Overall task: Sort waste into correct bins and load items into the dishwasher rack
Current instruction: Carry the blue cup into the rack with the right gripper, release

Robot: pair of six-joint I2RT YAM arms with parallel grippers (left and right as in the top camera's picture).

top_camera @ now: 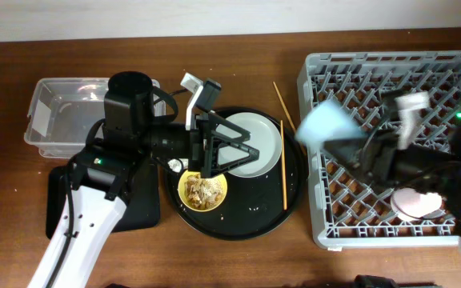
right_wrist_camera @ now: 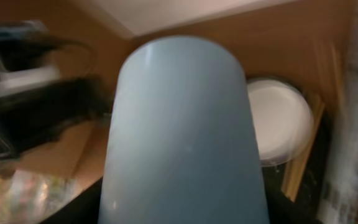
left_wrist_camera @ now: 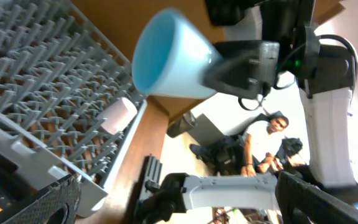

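My right gripper [top_camera: 349, 146] is shut on the small blue cup [top_camera: 322, 124] and holds it on its side above the left edge of the grey dishwasher rack [top_camera: 454, 72]. The blue cup fills the right wrist view [right_wrist_camera: 182, 137] and shows in the left wrist view [left_wrist_camera: 173, 56]. The pink cup [top_camera: 418, 202] lies in the rack. My left gripper [top_camera: 230, 148] is open and empty above the grey-green plate [top_camera: 258, 132]. The yellow bowl [top_camera: 202, 190] holds food scraps. One chopstick [top_camera: 283, 164] lies on the round tray, another [top_camera: 284, 100] on the table. The wrapper is not visible.
The large round black tray [top_camera: 294, 200] holds the plate and the bowl. The clear tub [top_camera: 62, 112] stands at the far left. The shallow black tray [top_camera: 138, 208] lies partly under my left arm. A small white scrap [top_camera: 173, 164] sits by the round tray's left rim.
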